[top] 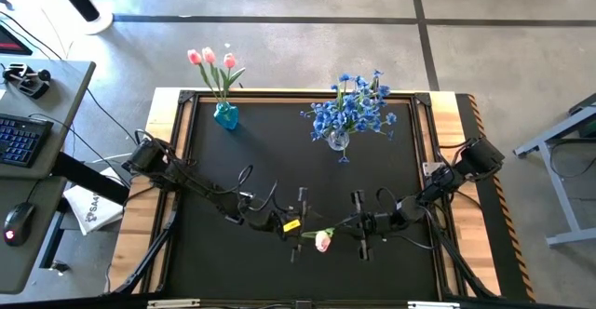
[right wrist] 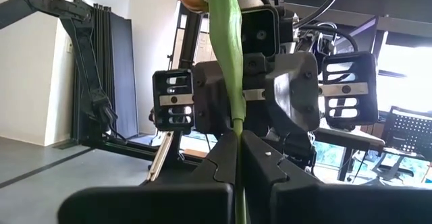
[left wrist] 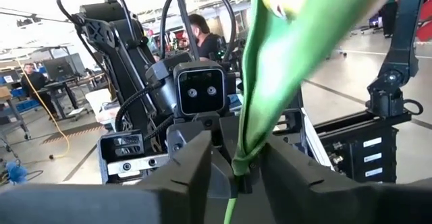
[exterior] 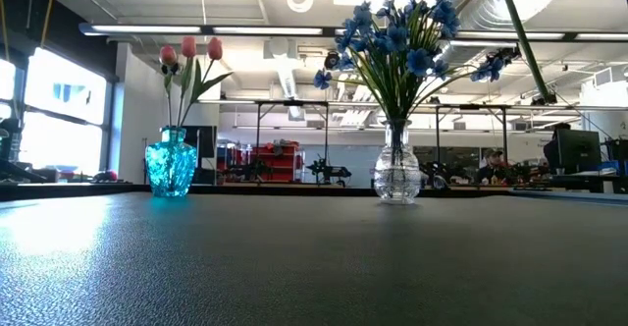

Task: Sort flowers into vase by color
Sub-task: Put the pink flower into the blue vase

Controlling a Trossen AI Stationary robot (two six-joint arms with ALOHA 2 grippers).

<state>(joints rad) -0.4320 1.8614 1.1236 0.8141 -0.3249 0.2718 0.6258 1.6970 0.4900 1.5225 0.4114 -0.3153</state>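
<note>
Black matte surface [top: 279,151] with pale wood edging, grey concrete floor around; keyboard and mouse on a desk [top: 37,141] off to the left.

Far left on the surface: turquoise faceted glass vase [top: 225,115] holding three pink tulips on green stems [top: 212,60]; same vase [exterior: 171,168] upright in the low view.

Further right, well apart from it: clear glass vase [top: 338,141] filled with small blue blossoms and green leaves [top: 352,107]; upright in the low view too [exterior: 397,177].

Near edge, centre: left tool [top: 291,225] and right tool [top: 358,223] reaching in toward each other, a single pink tulip with a green stem [top: 323,242] between them.

Left wrist view: left tool [left wrist: 233,163] with fingers [left wrist: 196,166] open on either side of the tulip stem [left wrist: 270,82], leaf rising ahead of the camera.

Right wrist view: right tool [right wrist: 237,158] pinched tight on the same stem [right wrist: 226,55], pink bloom at the far end, left arm's wrist camera facing it just beyond.

Only the right tool gripping the stem; in the low view, only a slanted stem [exterior: 520,31] visible at the upper right.
</note>
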